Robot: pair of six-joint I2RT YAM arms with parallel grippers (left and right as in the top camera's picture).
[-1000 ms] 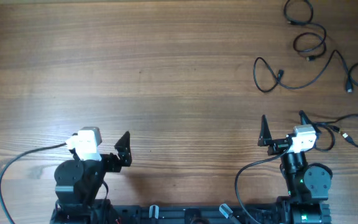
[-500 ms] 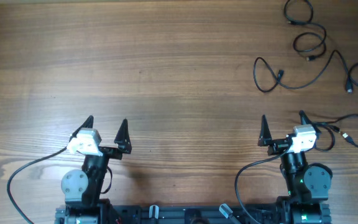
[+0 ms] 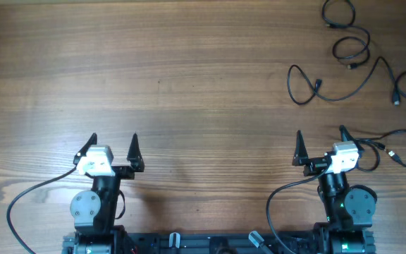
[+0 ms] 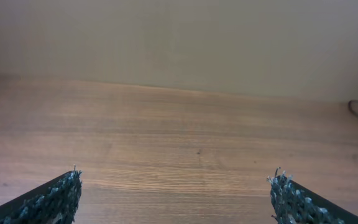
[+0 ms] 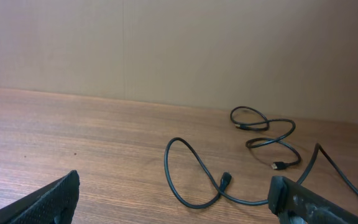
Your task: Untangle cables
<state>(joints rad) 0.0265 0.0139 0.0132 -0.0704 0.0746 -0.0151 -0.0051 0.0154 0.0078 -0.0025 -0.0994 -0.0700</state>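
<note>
The overhead camera looked straight down on the desk (image 3: pixel 189 70) from well above, with the left hand (image 3: pixel 113 137) and right hand (image 3: pixel 320 132) at the desk's near edge. Each wrist camera sat low over the desk, facing the desk's far edge and a plain wall (image 4: pixel 179 37), its own fingertips (image 4: pixel 55 196) in the bottom corners. Overhead and right wrist views shared the cables (image 5: pixel 260 134) at the desk's far right; the left wrist view caught one loop there.

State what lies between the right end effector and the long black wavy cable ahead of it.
Nothing but bare brown wooden table: the overhead view shows it between the right end effector and the long black wavy cable.
</note>
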